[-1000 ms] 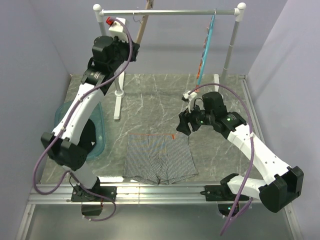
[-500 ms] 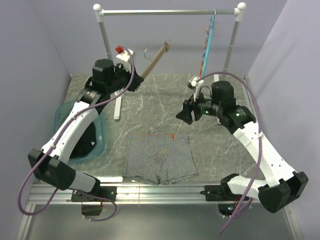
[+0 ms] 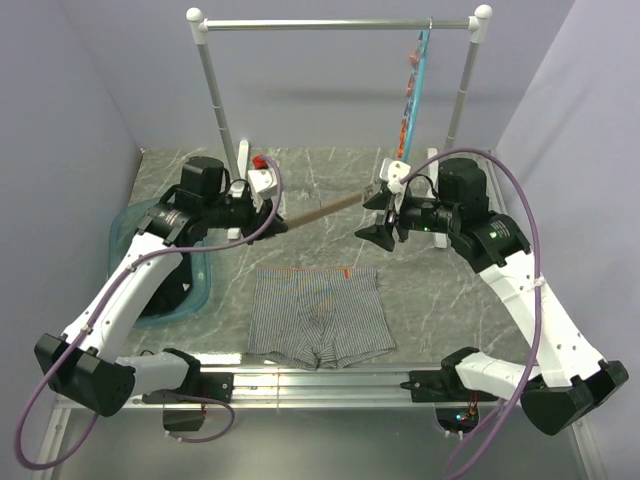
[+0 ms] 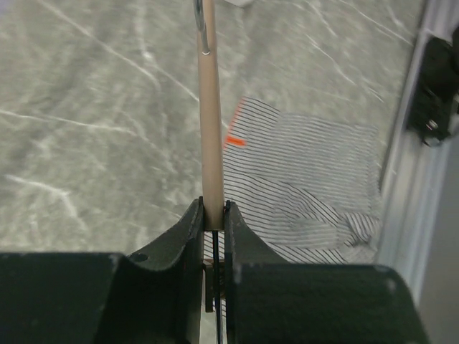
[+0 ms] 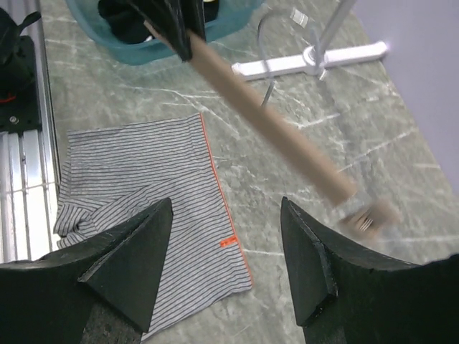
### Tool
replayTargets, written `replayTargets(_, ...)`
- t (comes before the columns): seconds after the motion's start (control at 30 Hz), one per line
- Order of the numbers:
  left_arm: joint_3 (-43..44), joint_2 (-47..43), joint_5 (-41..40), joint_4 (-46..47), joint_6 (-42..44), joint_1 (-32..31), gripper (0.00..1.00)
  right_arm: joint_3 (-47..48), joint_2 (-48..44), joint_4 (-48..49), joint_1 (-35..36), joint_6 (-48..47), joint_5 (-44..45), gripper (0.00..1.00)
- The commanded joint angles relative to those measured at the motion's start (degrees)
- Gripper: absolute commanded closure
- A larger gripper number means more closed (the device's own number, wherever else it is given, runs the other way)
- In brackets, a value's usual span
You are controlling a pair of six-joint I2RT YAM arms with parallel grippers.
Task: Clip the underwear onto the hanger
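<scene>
- The left gripper [image 3: 274, 224] is clamped on one end of the hanger [image 3: 325, 210]. In the left wrist view the jaws pinch the wooden bar [image 4: 210, 107] tight, with no gap showing.
- The right gripper [image 3: 372, 222] is spread wide and carries nothing. Its fingers stand on either side of open air above the table [image 3: 300, 180], just beside the bar's free end.
- In the top view, the hanger's long axis runs from the left gripper toward about 2 o'clock, held above the table and ending right at the right gripper. A clip [image 5: 366, 218] shows at that free end, but it is blurred.
- The underwear [image 3: 318, 315] lies flat on the table. It is at about 5 o'clock from the left gripper and 7 o'clock from the right one, apart from both.
- Its waistband is the far edge and runs from 9 to 3 o'clock, so it is almost parallel to the bar.
- Judgement: the right gripper is nearer the free clip. The bar must come down toward 6 o'clock to meet the waistband.
</scene>
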Motion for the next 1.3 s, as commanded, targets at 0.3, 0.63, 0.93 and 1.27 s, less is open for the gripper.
replayTargets(0.3,6.55,6.27,11.52,-10.91,12.97,-0.70,1.00,1.99,5.62,2.21,5.33,-12.17,-0.79,0.31)
replayTargets(0.63,6.12,6.53,14.42,-11.45,15.71,-1.49,1.00,1.56,10.37,0.18,6.20,-12.70,-2.37,0.31)
replayTargets(0.93,5.67,6.09,15.92,-9.69,14.57,-1.85,1.00,0.41,10.89,-0.52,6.21,-14.37,-2.19,0.48)
replayTargets(1.27,5.32,5.13,15.65,-9.34,15.27,-1.85,1.00,4.28,14.41,-9.75,6.29,-18.15,-3.51,0.63)
